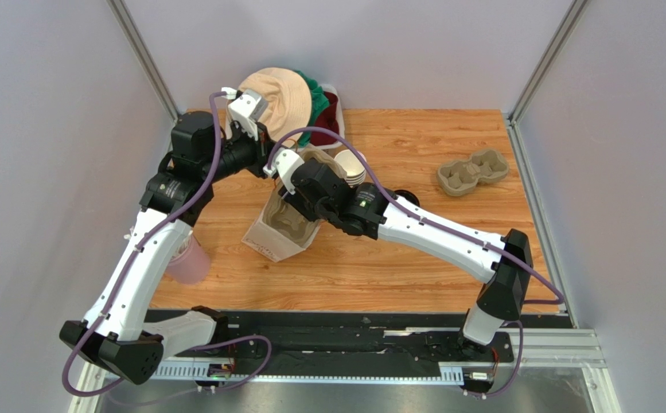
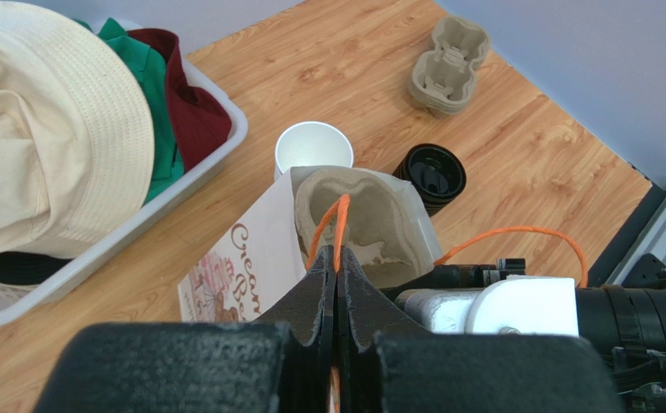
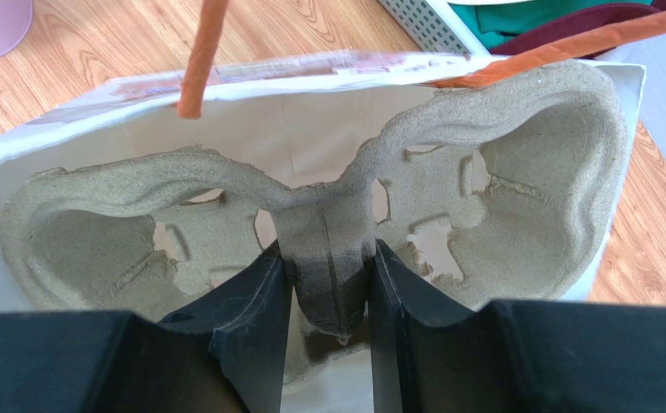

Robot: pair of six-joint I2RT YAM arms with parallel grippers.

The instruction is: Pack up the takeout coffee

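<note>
One pink cup (image 1: 190,260) stands far left. The left fingers (image 2: 326,284) pinch one orange handle (image 2: 339,219) of the single bag (image 2: 254,258). The right fingers (image 3: 254,301) clamp one pulp carrier (image 3: 526,172) inside it. One stack of open paper cups (image 2: 313,148) stands just behind on the desk (image 2: 526,172); a second carrier (image 2: 448,56) lies far right.

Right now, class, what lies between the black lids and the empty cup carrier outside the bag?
Nothing: only bare wooden table separates the black lids from the cup carrier, shown in the left wrist view.
</note>
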